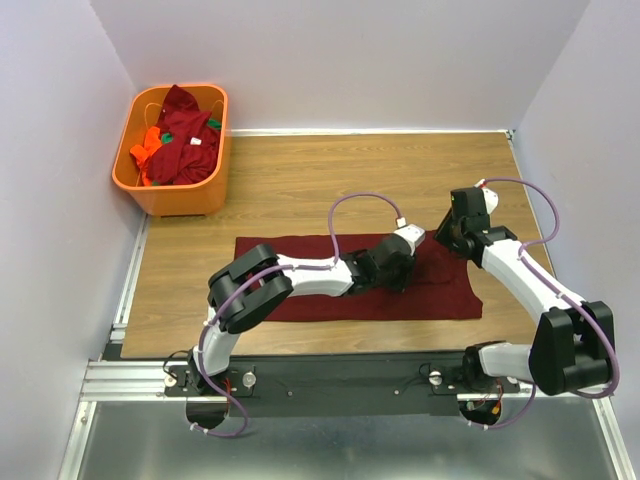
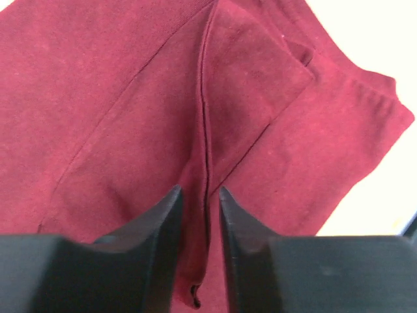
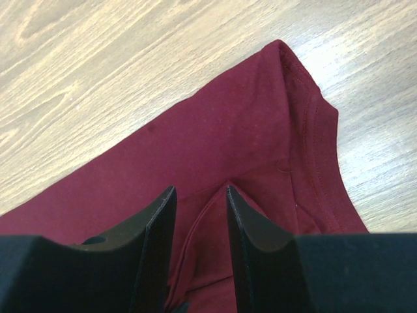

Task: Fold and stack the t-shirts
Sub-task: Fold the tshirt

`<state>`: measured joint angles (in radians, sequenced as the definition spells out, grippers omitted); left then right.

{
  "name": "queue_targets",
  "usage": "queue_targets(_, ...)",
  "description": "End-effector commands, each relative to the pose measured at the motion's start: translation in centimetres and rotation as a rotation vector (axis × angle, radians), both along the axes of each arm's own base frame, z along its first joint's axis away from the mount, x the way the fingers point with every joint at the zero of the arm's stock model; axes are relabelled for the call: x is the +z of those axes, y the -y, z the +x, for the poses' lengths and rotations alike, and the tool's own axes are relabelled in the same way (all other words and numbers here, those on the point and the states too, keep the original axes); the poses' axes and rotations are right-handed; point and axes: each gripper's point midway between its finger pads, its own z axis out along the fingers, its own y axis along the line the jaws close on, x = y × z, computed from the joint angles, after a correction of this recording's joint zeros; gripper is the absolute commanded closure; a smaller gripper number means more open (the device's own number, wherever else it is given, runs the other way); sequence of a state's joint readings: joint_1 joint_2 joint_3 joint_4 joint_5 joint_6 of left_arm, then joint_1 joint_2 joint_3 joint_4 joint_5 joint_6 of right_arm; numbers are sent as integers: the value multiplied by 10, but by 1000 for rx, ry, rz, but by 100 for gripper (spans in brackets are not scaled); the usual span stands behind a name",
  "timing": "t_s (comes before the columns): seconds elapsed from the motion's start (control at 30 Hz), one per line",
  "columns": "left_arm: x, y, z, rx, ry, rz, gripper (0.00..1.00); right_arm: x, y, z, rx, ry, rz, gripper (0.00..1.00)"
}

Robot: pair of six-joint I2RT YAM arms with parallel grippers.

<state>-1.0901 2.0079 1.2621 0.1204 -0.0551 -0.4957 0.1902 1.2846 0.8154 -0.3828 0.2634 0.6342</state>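
A dark maroon t-shirt (image 1: 440,290) lies spread as a long rectangle across the middle of the wooden table. My left gripper (image 1: 400,272) is down on its right half, jaws nearly closed with a raised hem fold of the shirt (image 2: 130,98) pinched between them (image 2: 199,190). My right gripper (image 1: 443,238) is at the shirt's far right corner, near the collar (image 3: 319,130), its jaws (image 3: 201,189) part open over a tented fold of the cloth. More t-shirts (image 1: 185,140), maroon with some orange and green, are heaped in the basket.
An orange plastic basket (image 1: 128,150) stands at the far left corner against the wall. Walls close in on the left, back and right. Bare wood table (image 1: 330,180) lies behind the shirt and shows in the right wrist view (image 3: 98,78).
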Motion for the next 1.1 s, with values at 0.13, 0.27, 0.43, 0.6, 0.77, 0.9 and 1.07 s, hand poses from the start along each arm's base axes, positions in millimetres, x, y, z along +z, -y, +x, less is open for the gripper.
queue_targets(0.13, 12, -7, 3, 34, 103, 52, 80, -1, 1, -1, 7, 10, -1, 57)
queue_targets(0.27, 12, -14, 2, 30, 122, 65, 87, -8, 2, -3, 3, -10, -4, 57)
queue_targets(0.43, 13, -23, -1, 10, 149, 73, 90, -10, 1, -2, 7, -15, -3, 57)
queue_targets(0.6, 11, -27, -5, -40, 176, 81, 90, -14, 1, -4, 14, -30, -3, 57)
queue_targets(0.77, 8, -28, -6, -65, 191, 96, 90, -26, -3, -10, 34, -66, 12, 57)
queue_targets(0.9, 9, -28, -6, -77, 208, 97, 88, -35, -5, -12, 32, -91, 23, 57)
queue_targets(1.07, 8, -24, -7, -102, 216, 90, 88, -26, -20, 7, 67, -60, 81, 56)
